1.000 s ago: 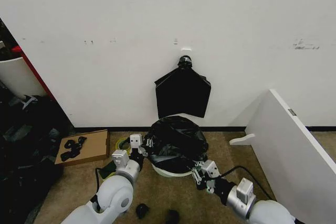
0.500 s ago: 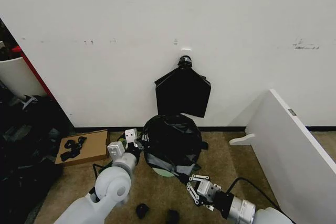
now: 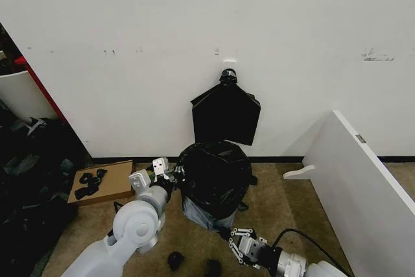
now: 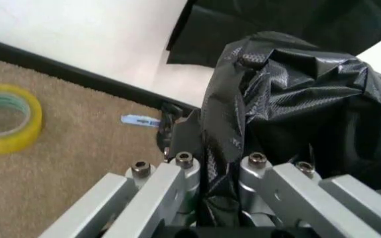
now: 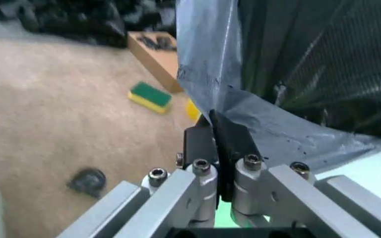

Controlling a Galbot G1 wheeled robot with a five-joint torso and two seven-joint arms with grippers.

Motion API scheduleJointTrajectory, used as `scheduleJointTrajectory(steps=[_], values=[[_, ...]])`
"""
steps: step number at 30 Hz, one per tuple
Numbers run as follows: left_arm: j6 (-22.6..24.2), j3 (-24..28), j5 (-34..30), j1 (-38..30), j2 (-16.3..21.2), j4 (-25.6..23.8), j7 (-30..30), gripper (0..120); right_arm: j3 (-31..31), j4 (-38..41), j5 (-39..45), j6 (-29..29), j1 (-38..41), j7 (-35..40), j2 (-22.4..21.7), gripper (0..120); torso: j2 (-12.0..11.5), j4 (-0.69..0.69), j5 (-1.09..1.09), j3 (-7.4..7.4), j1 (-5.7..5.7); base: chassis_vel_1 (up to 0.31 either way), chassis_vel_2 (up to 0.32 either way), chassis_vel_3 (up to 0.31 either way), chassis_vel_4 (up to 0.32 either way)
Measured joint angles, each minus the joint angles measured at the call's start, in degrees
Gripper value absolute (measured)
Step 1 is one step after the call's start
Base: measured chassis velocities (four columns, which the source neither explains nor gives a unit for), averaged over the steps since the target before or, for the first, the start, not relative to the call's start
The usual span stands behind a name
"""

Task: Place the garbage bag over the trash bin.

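Both claws [image 3: 170, 173] [image 3: 231, 235] pinch garbage bag [image 3: 214, 174] edges.

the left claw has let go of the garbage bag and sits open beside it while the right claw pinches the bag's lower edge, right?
Not quite. The left claw has not let go: the left wrist view shows its fingers shut on a fold of the garbage bag. The rest holds: the right claw pinches the bag's lower edge, as the right wrist view shows.
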Motion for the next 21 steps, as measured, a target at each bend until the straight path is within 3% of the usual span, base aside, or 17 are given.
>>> scheduleJointTrajectory(steps=[17,21], values=[[0.6,0.0,-2.7,0.4,0.4,-1.5,-0.3,4,-0.6,-2.8,-1.0,-0.9,-0.8,3.0,2.0,0,0.0,0.00,0.00,0.00,0.00,0.000,0.000,0.000,0.000],[0.4,-0.2,-2.7,0.4,0.6,-1.0,-0.1,4,1.2,-1.7,0.4,-0.4,-1.5,2.3,0.9,15,0.0,-0.01,0.00,0.00,0.01,0.000,0.000,0.000,0.000]])
